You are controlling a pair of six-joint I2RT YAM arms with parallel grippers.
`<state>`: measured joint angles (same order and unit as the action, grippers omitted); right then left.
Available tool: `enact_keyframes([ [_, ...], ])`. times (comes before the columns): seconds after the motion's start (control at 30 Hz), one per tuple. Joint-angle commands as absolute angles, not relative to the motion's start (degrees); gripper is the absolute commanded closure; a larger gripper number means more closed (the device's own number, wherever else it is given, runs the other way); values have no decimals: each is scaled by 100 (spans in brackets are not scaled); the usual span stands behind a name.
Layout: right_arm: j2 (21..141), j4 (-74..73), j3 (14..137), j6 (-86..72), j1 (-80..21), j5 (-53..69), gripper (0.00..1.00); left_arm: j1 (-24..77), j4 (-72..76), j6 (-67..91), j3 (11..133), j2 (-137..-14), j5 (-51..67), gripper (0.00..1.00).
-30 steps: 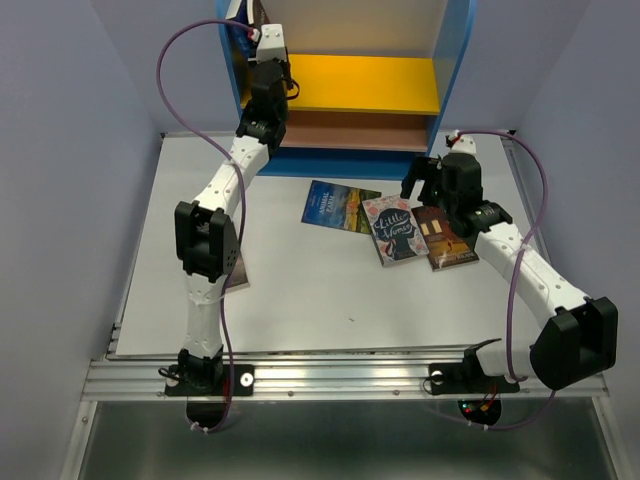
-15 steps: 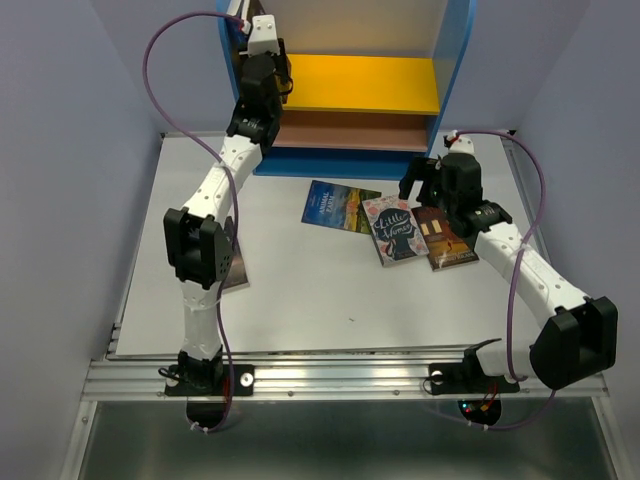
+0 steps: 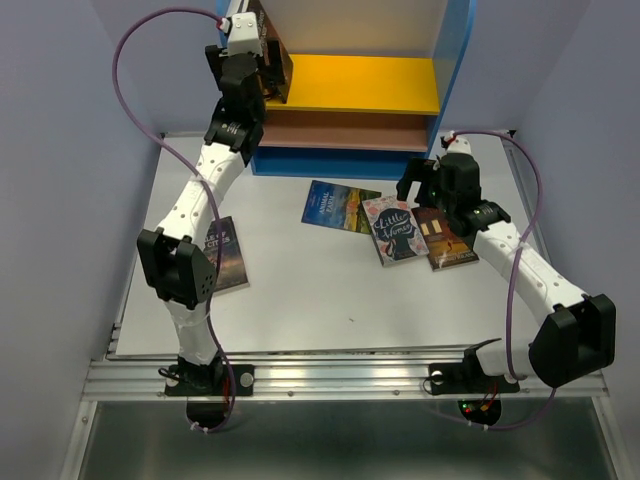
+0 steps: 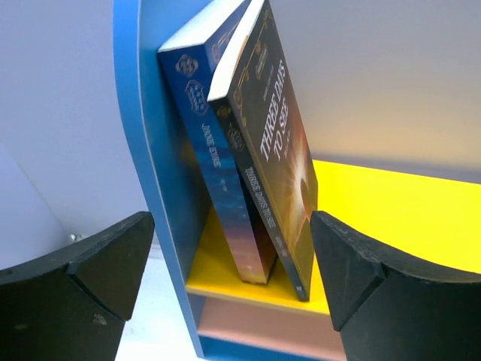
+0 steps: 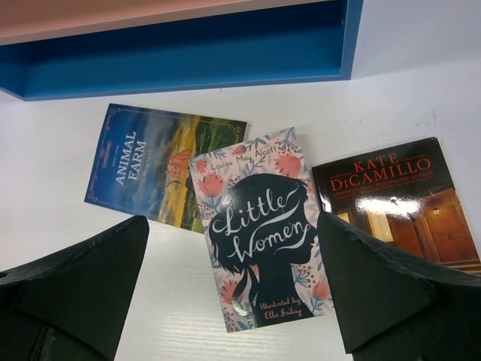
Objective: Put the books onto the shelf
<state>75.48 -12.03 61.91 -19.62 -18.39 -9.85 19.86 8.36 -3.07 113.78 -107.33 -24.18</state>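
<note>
Two books lean on the shelf's (image 4: pixel 143 150) yellow board (image 4: pixel 391 203), upper left: a blue book (image 4: pixel 222 173) and Three Days to See (image 4: pixel 282 150). I count four on the surface (image 3: pixel 330 290): Animal Farm (image 5: pixel 161 165), Little Women (image 5: pixel 259 233), Kate DiCamillo book (image 5: pixel 398 199), dark book (image 3: pixel 228 258). Left fingers (image 4: pixel 83 278) and right fingers (image 5: pixel 391 293) gape, empty.

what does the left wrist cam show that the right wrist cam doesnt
Only the left wrist: two books standing on the yellow board, a blue-spined book leaning on the blue frame and Three Days to See leaning on it. Only the right wrist: Animal Farm, Little Women and a Kate DiCamillo book flat on the white table, Little Women overlapping Animal Farm. Both: the blue frame, plus each arm's own open pincer: left pincer, right pincer.
</note>
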Motion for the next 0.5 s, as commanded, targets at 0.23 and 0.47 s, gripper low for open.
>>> enact_keyframes([
  [0.23,7708,-1116,6442,-1687,-1811,-712,0,2065,598,779,9670,-8941,-1890,1],
  [0.47,8566,-1371,6635,-2038,-1460,-265,0,2355,729,1799,7519,-7859,-1258,1],
])
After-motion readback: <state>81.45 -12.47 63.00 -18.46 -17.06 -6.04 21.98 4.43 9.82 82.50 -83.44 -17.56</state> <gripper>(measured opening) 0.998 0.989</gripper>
